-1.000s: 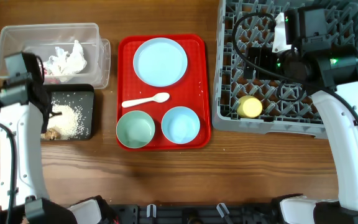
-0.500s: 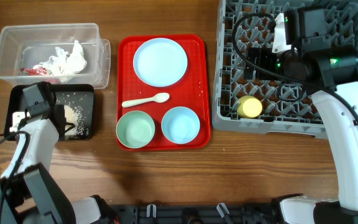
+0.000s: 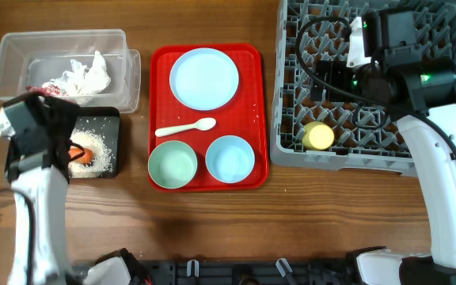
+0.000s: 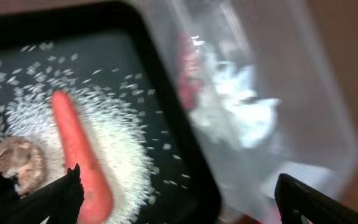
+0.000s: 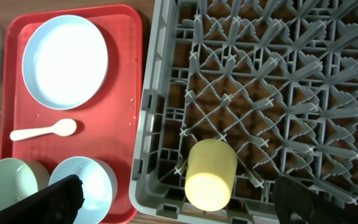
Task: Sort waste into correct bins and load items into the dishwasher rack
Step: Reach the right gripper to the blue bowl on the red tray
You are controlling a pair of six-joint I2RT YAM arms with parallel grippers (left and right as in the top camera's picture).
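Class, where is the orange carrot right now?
Overhead view, left side: the carrot lies in the black tray on the rice, next to the clear tub.

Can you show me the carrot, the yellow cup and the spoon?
carrot (image 4: 78, 149), left wrist view, middle of its length.
yellow cup (image 5: 211, 169), right wrist view, on its side wall.
spoon (image 3: 182, 128), overhead view, on its handle.

Clear plastic tub (image 3: 22, 55), glossy red tray (image 3: 158, 103), grained wood table (image 3: 212, 229)

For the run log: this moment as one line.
left gripper open above black tray | carrot, rice, food lump in tray | yellow cup in dishwasher rack | right gripper open
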